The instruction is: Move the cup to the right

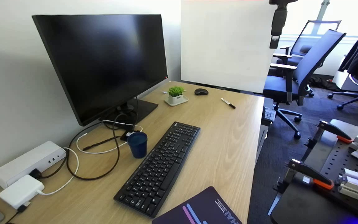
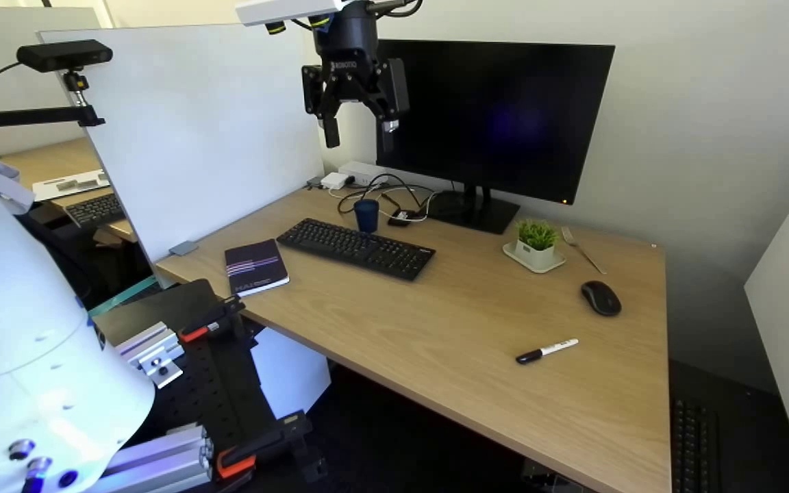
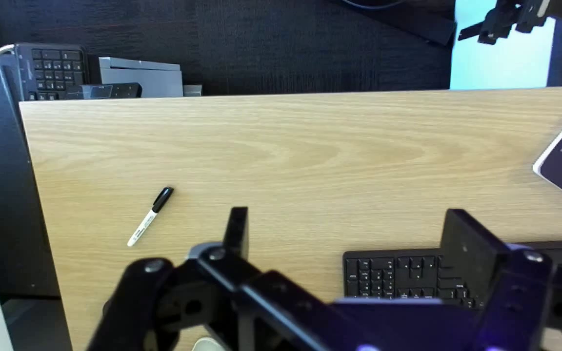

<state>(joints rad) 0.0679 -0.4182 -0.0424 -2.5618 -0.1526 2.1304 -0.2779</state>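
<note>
The small dark blue cup (image 1: 138,147) stands upright on the wooden desk, beside the long edge of the black keyboard (image 1: 163,168). It also stands behind the keyboard in an exterior view (image 2: 366,218). In the wrist view the cup does not show. My gripper (image 2: 360,133) hangs high above the desk, in front of the monitor in that exterior view, well apart from the cup. In the wrist view the gripper (image 3: 347,214) is open, with nothing between its fingers. Only part of the gripper (image 1: 274,40) shows at the top of an exterior view.
A monitor (image 2: 490,116) stands behind the cup, with loose cables (image 1: 117,149) beside it. A potted plant (image 2: 535,246), fork (image 2: 583,250), mouse (image 2: 600,298), marker (image 2: 547,351) and dark notebook (image 2: 256,267) lie on the desk. A white board (image 2: 203,130) borders one side.
</note>
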